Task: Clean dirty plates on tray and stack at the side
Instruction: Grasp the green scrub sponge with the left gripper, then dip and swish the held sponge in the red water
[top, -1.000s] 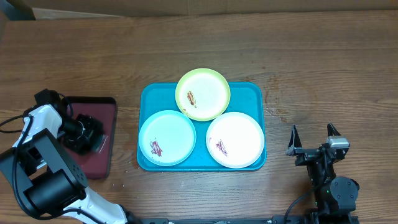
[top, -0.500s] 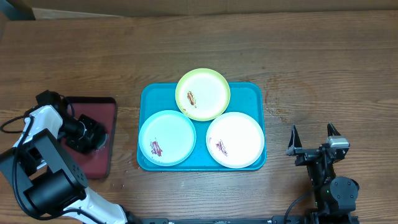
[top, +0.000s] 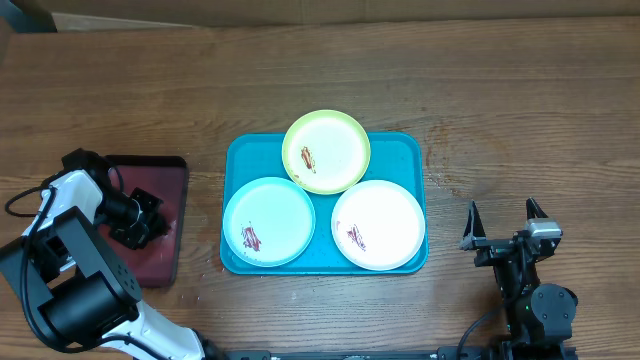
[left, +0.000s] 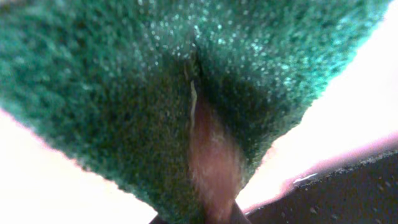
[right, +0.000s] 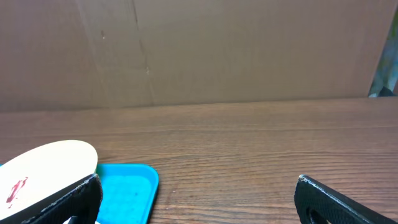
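Observation:
Three plates lie on the turquoise tray (top: 408, 152): a lime green one (top: 335, 145) at the back, a light blue one (top: 275, 212) front left and a white one (top: 385, 218) front right. Each carries a small reddish-brown smear. My left gripper (top: 150, 216) is down over a dark red tray, left of the plates, shut on a green scouring sponge (left: 124, 93) that fills the left wrist view. My right gripper (top: 502, 212) stands open to the right of the turquoise tray with nothing between its fingers. The right wrist view shows the white plate's edge (right: 43, 165) and the tray corner (right: 132, 186).
The smaller black-rimmed dark red tray (top: 165, 255) sits at the left of the wooden table (top: 500, 100). Bare wood lies behind the turquoise tray and to its right. A cardboard wall (right: 199, 50) stands along the table's far edge.
The left jaws have closed on the sponge over the dark red tray. The right arm and the plates have not moved.

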